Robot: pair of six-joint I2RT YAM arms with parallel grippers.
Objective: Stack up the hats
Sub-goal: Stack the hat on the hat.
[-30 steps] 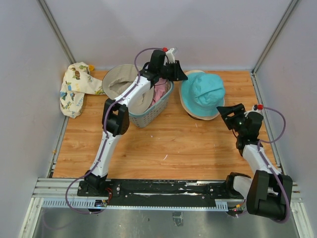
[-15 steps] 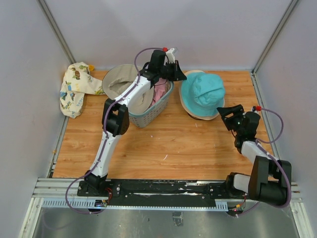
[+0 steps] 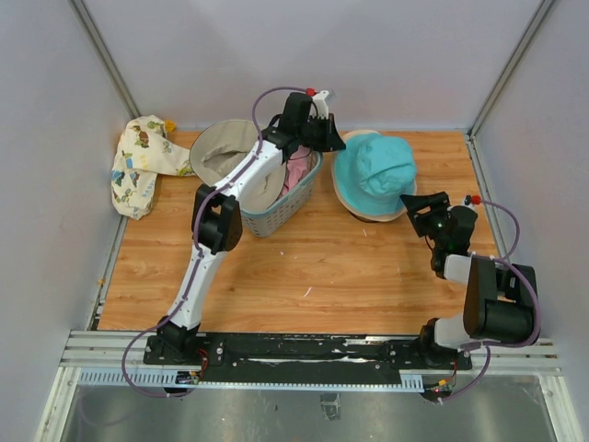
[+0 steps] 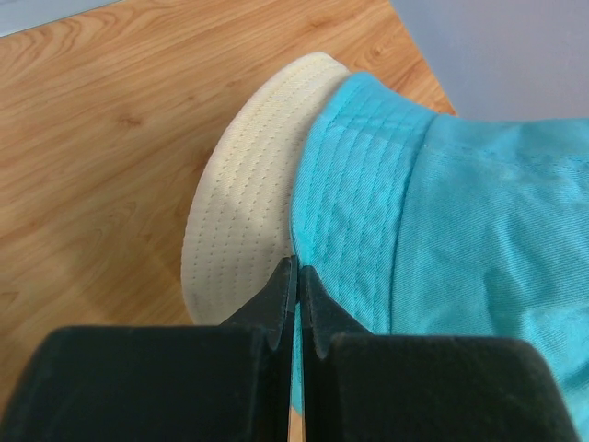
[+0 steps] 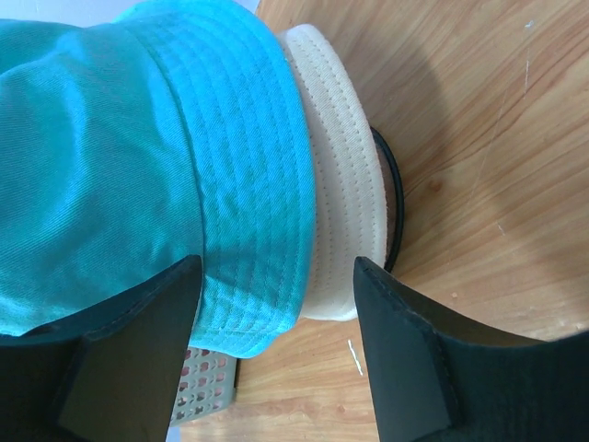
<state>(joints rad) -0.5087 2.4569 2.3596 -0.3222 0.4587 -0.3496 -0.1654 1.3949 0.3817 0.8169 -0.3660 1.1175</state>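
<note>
A teal hat [image 3: 377, 168] sits crown-up on a cream hat [image 3: 353, 203] at the back right of the table. My left gripper [image 3: 334, 140] is at the teal hat's left brim; in the left wrist view its jaws [image 4: 296, 272] are shut on the edge of the teal brim [image 4: 368, 212], above the cream brim [image 4: 244, 216]. My right gripper [image 3: 412, 204] is open near the stack's front right, with the teal brim [image 5: 248, 230] and cream brim [image 5: 336, 230] between its jaws. A beige hat [image 3: 224, 150] lies over the basket's back left rim, and a pink hat [image 3: 296, 172] lies inside.
The blue-grey mesh basket [image 3: 276, 216] stands left of the stack, under the left arm. A cream cloth with cartoon prints [image 3: 138, 166] lies at the far left by the wall. A dark edge [image 5: 398, 198] shows beneath the cream brim. Walls enclose the table on three sides.
The left gripper has shut on the teal brim. The right arm has drawn its elbow in and its gripper has moved slightly left, closer to the stack, still open.
</note>
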